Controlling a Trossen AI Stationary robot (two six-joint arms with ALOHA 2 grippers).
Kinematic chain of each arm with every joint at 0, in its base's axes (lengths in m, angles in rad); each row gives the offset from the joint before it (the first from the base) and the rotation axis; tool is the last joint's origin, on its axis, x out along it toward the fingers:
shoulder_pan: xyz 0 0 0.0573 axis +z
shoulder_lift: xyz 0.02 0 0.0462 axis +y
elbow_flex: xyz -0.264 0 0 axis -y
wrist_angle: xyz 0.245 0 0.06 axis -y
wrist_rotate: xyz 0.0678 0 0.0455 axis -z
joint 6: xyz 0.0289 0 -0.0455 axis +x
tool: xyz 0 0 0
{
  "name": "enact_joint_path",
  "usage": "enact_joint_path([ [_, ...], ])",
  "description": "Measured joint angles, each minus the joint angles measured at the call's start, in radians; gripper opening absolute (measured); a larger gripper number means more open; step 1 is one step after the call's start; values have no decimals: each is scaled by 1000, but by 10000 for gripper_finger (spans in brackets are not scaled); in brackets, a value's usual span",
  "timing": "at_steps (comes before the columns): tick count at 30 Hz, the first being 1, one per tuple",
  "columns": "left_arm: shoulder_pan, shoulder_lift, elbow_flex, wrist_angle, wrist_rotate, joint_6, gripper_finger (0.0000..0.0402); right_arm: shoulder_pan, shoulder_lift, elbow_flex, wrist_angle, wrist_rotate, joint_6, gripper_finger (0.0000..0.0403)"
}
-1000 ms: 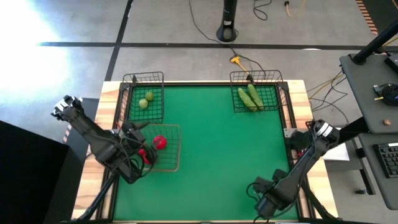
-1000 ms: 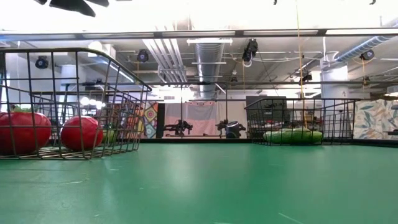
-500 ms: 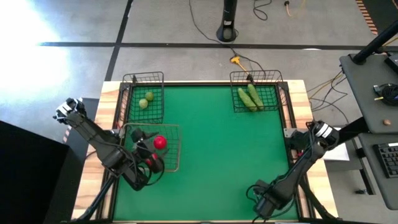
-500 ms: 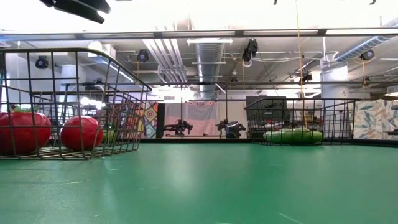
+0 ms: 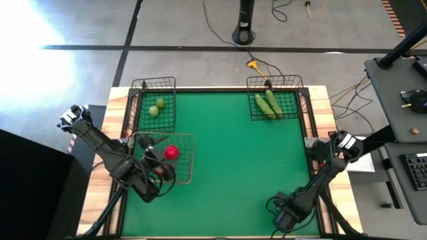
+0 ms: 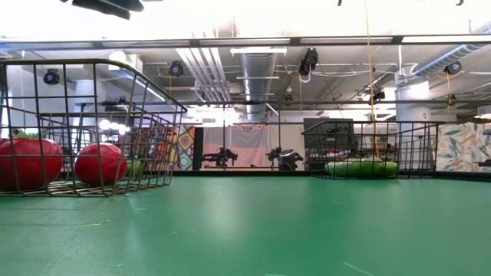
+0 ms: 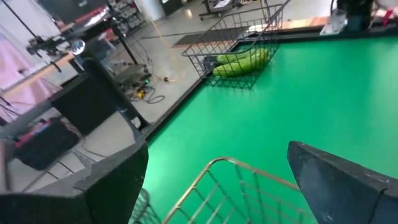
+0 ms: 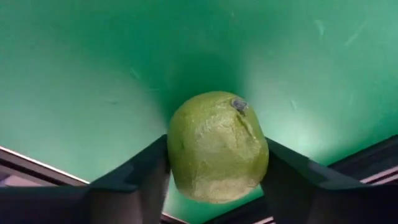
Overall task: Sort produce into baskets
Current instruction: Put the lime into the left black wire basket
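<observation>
My right gripper (image 5: 283, 215) is near the table's near edge, toward the right, shut on a yellow-green round fruit (image 8: 217, 146) over the green mat. My left gripper (image 5: 152, 155) hangs open and empty over the wide grey-wire basket (image 5: 190, 157); its rim shows in the left wrist view (image 7: 217, 163). In that basket lie two red pieces (image 6: 27, 162) (image 6: 100, 162), one partly under my left arm. Two yellow-green fruits (image 5: 157, 107) lie in the far-left dark basket (image 5: 155, 83). Two cucumbers (image 5: 269, 105) lie in the far-right dark basket (image 5: 275, 81). My right gripper pinches the yellow-green fruit between its two fingers, one on each opposite side (image 8: 173, 155). The fingers come from above, pointing down at the mat. The fruit's stem dimple (image 8: 238, 104) faces sideways. I cannot tell whether the fruit rests on the mat or is clear of it.
The middle of the green mat (image 5: 240, 167) lies open between the baskets. A raised wooden border (image 5: 117, 133) runs round the table. Cables lie on the floor beyond the far edge (image 5: 257, 65).
My left gripper has moved a little toward the table's near edge and right, over the grey-wire basket. The red pieces and the baskets have stayed where they were.
</observation>
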Motion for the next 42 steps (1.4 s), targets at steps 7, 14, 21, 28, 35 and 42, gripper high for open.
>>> enact_joint_path([
  [7, 8, -18, 0, -107, 5, -3, 367, -50, -7, 44, -5, 74, -177, 155],
  [14, 105, -100, 0, -131, 59, 68, 367, -265, -36, 219, -163, 373, -615, 170],
  [21, 296, -169, 0, -47, 266, 310, 367, -619, -38, 391, -90, 667, -1261, 158],
  [28, 457, -213, 0, 176, 606, 784, 367, -981, -35, 376, 287, 519, -1629, 166],
  [35, 646, -276, -4, 255, 648, 953, 367, -1212, -21, 221, 546, 320, -1653, 165],
  [42, 952, -274, -41, 446, 981, 1160, 367, -1266, 119, 248, 617, 257, -1779, 165],
])
